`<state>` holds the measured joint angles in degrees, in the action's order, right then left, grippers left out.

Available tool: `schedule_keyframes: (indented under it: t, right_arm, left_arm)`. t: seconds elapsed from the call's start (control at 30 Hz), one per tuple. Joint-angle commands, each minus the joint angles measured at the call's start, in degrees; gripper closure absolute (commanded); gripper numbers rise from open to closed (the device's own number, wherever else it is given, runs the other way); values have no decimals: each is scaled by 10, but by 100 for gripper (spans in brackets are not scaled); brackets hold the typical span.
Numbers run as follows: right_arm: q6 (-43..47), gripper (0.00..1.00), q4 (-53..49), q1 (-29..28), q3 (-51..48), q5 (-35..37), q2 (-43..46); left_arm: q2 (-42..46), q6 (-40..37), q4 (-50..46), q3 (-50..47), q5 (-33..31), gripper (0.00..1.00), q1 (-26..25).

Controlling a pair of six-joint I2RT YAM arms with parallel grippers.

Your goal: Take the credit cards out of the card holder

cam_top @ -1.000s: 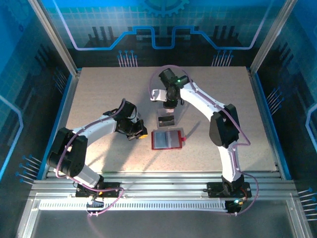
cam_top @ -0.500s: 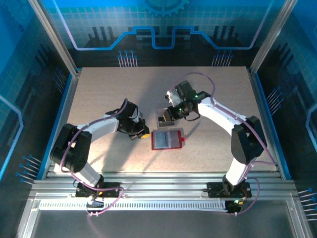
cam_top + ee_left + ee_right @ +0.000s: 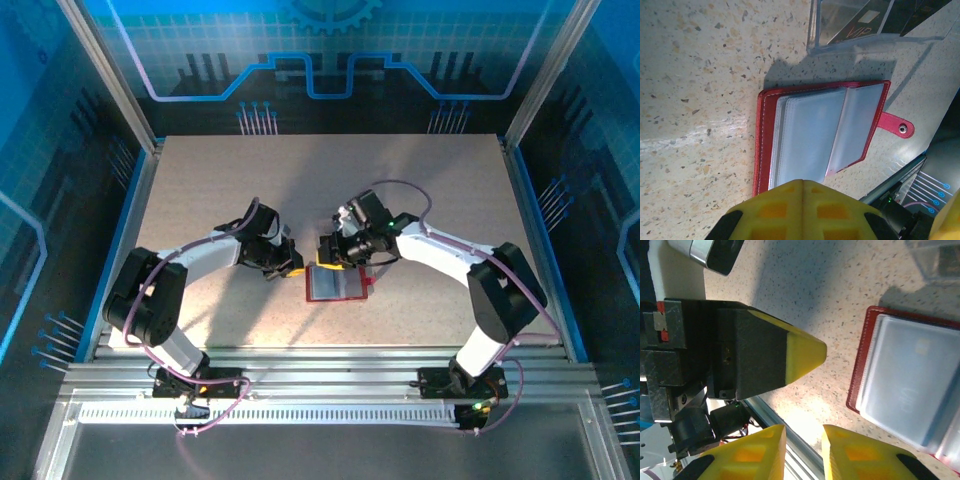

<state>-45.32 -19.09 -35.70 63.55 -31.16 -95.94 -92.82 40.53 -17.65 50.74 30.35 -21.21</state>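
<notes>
Clear plastic tray (image 3: 855, 46) on speckled beige table (image 3: 700, 75)

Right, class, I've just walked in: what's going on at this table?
An open red card holder lies flat on the table. The left gripper, jaws shut, points at its left edge; the right gripper, jaws slightly apart and empty, hovers close by. A clear tray beside the holder has a card in it.
</notes>
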Motion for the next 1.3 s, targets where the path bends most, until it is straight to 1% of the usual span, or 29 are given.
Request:
schedule_keyframes:
  t: [0.0,0.27,0.73,0.83,1.1,1.27]
  right_arm:
    - [-25,75,17,-19,-4,-11,-32]
    - [-42,75,46,-44,-14,-1,-80]
    - [-50,75,88,-43,-30,-8,-137]
    - [-39,75,69,-42,-30,6,-139]
    - [-2,69,-6,-39,-27,52,-121]
    - [6,67,-28,-38,-27,66,-103]
  left_arm:
    - [-2,2,2,4,12,100,4]
    - [7,-2,-2,-8,3,100,6]
    - [10,-2,-2,-11,5,100,9]
    - [9,-2,-4,-11,6,100,8]
    - [3,-1,-3,-7,13,100,7]
    - [-8,10,8,-5,12,100,-11]
